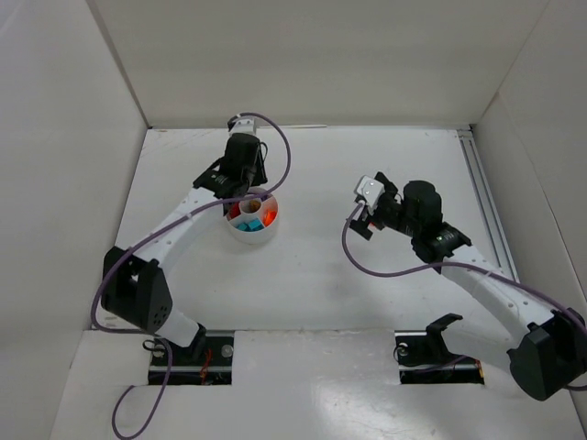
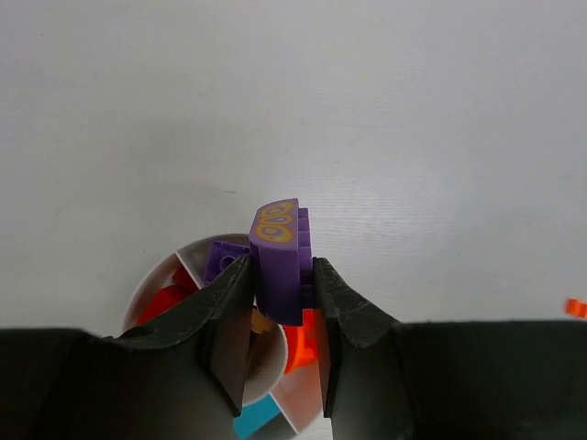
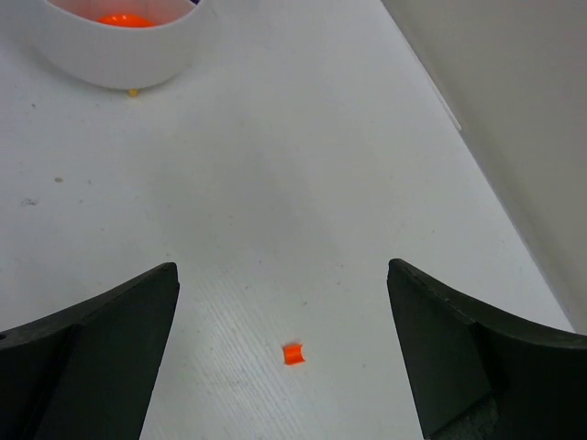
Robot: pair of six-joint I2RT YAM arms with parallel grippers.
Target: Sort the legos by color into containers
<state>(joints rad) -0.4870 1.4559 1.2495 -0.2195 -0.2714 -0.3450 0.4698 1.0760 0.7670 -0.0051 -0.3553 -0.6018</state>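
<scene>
Jaws of the left gripper (image 2: 280, 275) stand narrow, clamped from both sides on a small purple plastic brick with a yellow swirl printed on its curved top (image 2: 277, 243). It is held upright over the round white divided plastic dish (image 2: 147, 289). The left arm (image 1: 174, 229) reaches forward from its base with the elbow bent, its wrist over the dish's far rim. The right arm (image 1: 477, 275) angles in toward mid-table, its wrist well to the right of the dish.

From above, the wrist hides the held brick; only red, teal and orange pieces show in the wedges. The left wrist view adds another purple brick (image 2: 223, 258) lying in a far compartment.

Spread as wide as they go, the right gripper (image 3: 282, 270) holds nothing. A tiny orange plastic piece (image 3: 293, 353) lies on the white table (image 3: 275, 165) below the gap, apart from both fingers.
</scene>
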